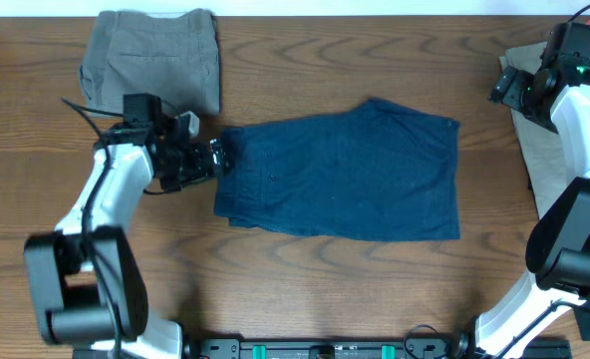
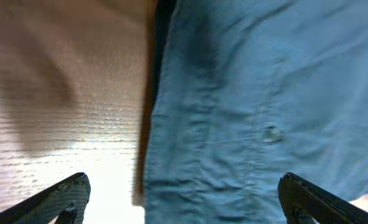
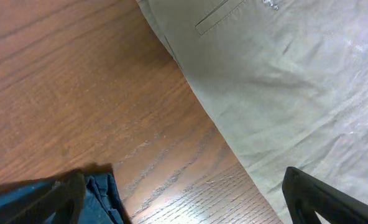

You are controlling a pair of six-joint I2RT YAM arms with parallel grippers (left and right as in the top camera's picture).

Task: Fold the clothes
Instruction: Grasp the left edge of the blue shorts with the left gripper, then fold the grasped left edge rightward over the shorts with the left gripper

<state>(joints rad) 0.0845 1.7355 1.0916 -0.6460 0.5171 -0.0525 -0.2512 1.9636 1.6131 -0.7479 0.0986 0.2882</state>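
Hovering at the left edge of the navy shorts (image 1: 345, 175), my left claw (image 1: 215, 158) is spread wide, fingers straddling cloth and bare wood; I cannot tell whether they touch the fabric. My right claw (image 1: 502, 88), also agape, hangs over the far corner, with the navy pair well to its left. Beige shorts (image 1: 530, 150) beneath it run off-frame, partly hidden by the arm. Grey shorts (image 1: 155, 55) lie beyond the left claw. The brown wood-grain table (image 1: 305, 289) fills every view.
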